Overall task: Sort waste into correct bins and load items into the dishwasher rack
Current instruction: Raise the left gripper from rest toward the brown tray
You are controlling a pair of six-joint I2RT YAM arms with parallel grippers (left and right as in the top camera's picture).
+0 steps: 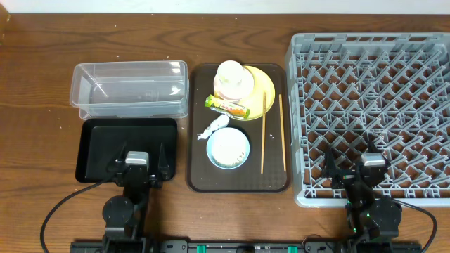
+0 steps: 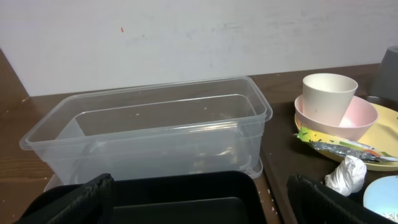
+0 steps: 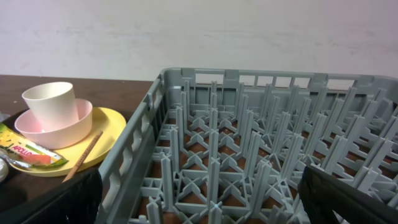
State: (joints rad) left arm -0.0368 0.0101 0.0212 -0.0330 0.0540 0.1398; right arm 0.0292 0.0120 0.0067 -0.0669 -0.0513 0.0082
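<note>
dishwasher rack point(image 1: 299, 119): under and ahead of the right gripper point(image 3: 200, 180)
serving tray point(image 1: 200, 176): between the right gripper and the left gripper point(image 2: 200, 186), reaching forward of both
clear tub point(image 2: 143, 134): just ahead of the left gripper, past the black tray point(image 1: 98, 151)
black tray: directly beneath the left gripper
left gripper: released, fingers spread wide, grasping nothing
right gripper: released too, fingers wide apart over the near edge of the dishwasher rack
yellow plate point(image 1: 264, 86): far end of the serving tray, ahead and right of the left gripper, ahead and left of the right gripper
blue bowl point(image 1: 228, 147): near half of the serving tray, the dish closest to the left gripper, white inside
pink bowl point(image 2: 367, 121): on the yellow plate
white cup point(image 2: 328, 99): upright inside the pink bowl
chopsticks point(image 1: 264, 133): lying apart, both pointing away from the grippers; one across the yellow plate's edge, the other along the side nearest the right gripper
wrapper point(image 1: 227, 106): on the yellow plate's near edge, gripper-side of the pink bowl
tissue point(image 1: 214, 128): between the wrapper and the blue bowl
</note>
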